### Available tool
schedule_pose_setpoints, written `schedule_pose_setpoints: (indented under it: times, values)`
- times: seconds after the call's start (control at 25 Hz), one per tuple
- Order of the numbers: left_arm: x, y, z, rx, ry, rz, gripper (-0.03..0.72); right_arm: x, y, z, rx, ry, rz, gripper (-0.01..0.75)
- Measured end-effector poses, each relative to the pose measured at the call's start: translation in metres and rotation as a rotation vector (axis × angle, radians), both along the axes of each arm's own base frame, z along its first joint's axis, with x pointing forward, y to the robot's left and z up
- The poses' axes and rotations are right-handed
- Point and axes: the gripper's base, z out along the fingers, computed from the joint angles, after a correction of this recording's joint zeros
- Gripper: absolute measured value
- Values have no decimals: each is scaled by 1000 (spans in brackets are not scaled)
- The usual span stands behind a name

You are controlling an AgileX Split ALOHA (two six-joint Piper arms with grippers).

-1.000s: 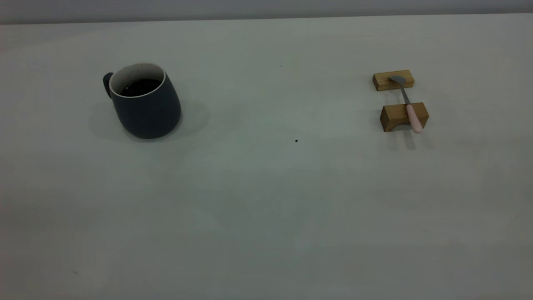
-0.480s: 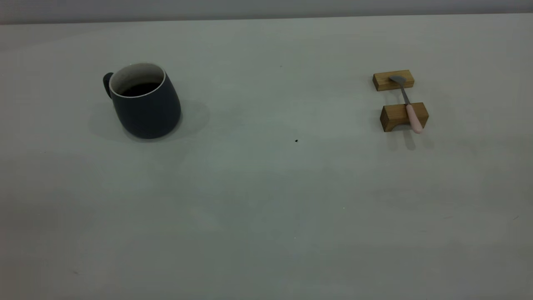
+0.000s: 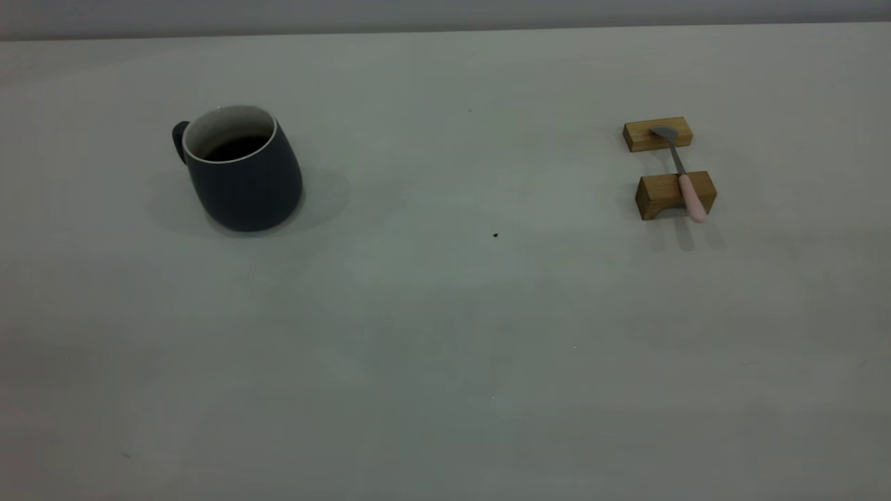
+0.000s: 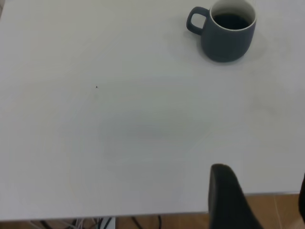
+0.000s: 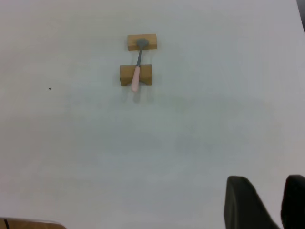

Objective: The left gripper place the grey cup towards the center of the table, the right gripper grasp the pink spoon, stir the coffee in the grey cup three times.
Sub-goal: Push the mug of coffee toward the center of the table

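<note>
A: What is the biggest thing here?
B: The pale tabletop [image 3: 445, 313]. It fills nearly the whole outside view.

A: And next?
B: The grey cup [image 3: 247, 188]. Seen from outside, it stands upright at about 10 o'clock from the middle of the tabletop. Its handle sticks out toward 9 o'clock. Nothing is touching it.

A: Where are the arms?
B: The outside view does not show them. The left gripper [image 4: 262, 174] shows only in its own wrist view, above the near edge of the tabletop and well away from the cup. Its two black fingers are wide apart and hold nothing. The right gripper [image 5: 266, 179] shows in its own wrist view, well away from the spoon. Its fingers have a small gap between them and hold nothing.

A: What sits at 2 o'clock?
B: Two wooden blocks, the far block [image 3: 644, 136] and the near block [image 3: 658, 196]. The pink spoon [image 3: 686, 181] lies across both. Its grey bowl rests on the far block at 12 o'clock, and its pink handle hangs over the near block toward 6 o'clock.

A: Is anything in the cup?
B: Yes, dark coffee [image 3: 235, 147], low inside the white wall.

A: Anything smaller?
B: A tiny dark speck [image 3: 495, 235] near the middle, between cup and spoon
</note>
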Motion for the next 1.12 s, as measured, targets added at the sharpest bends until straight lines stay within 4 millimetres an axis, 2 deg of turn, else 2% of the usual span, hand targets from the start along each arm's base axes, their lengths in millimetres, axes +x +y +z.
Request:
schedule_pose_setpoints:
  times: [0.08,0.2,0.32,0.56,0.76,0.88,1.12]
  values:
    - [6,0,4,3,36,2,434,0,0,0,0,0,0,238]
    - [31,2,16,23,92,3,434,0,0,0,0,0,0,238]
    - [69,6,26,82,178,-9,434,0,0,0,0,0,0,238]
    - [165,13,27,267,337,-146,441,0,0,0,0,0,0,238]
    - [240,14,14,411,428,-354,539,0,0,0,0,0,0,238]
    - [282,14,-3,450,508,-446,592,0,0,0,0,0,0,238]
    - [346,11,-48,562,616,-693,610,0,0,0,0,0,0,238]
